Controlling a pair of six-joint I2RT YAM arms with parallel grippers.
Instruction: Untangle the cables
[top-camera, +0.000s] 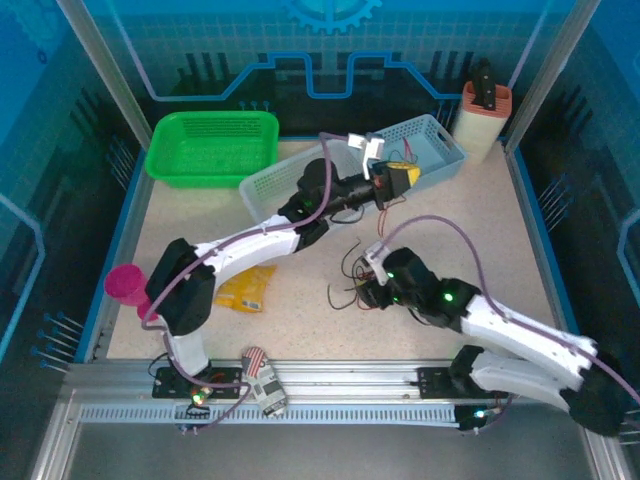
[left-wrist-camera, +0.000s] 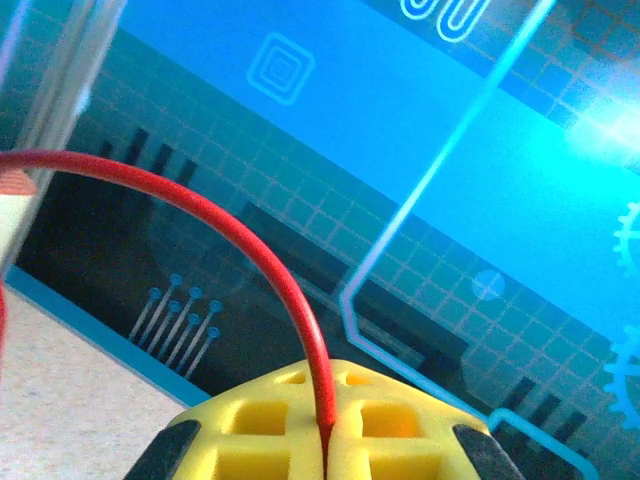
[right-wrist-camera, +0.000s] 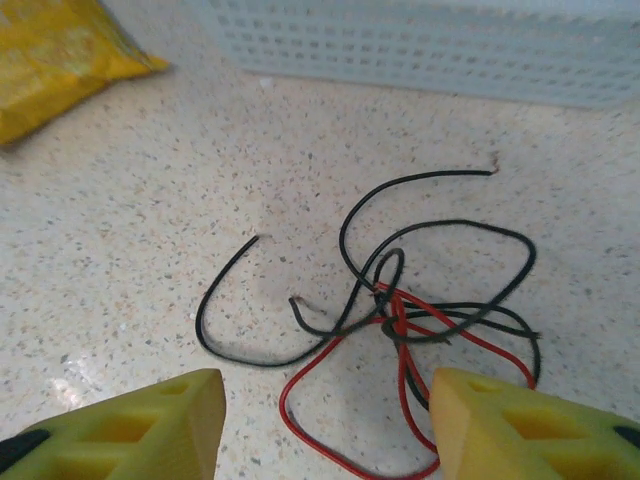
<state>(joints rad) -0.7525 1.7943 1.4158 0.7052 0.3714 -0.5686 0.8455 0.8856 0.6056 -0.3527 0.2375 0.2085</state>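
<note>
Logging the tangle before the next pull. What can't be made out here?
- Left wrist view: the red wire clamped in the shut left tool leaves by the left edge, so its far end is cut off.
- Right wrist view: the tangle's lowest loop is cut by the bottom edge, beside the open right tool.
- Top view: the tangle is too thin to trace and lies partly under the right tool.

Blue printed wall panels (top-camera: 200, 40) enclose a speckled beige tabletop (top-camera: 520, 230).

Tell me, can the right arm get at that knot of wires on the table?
Probably yes. The right gripper hangs open close to the tangled cables, with nothing between them; the pale basket sits behind, out of the way.
</note>
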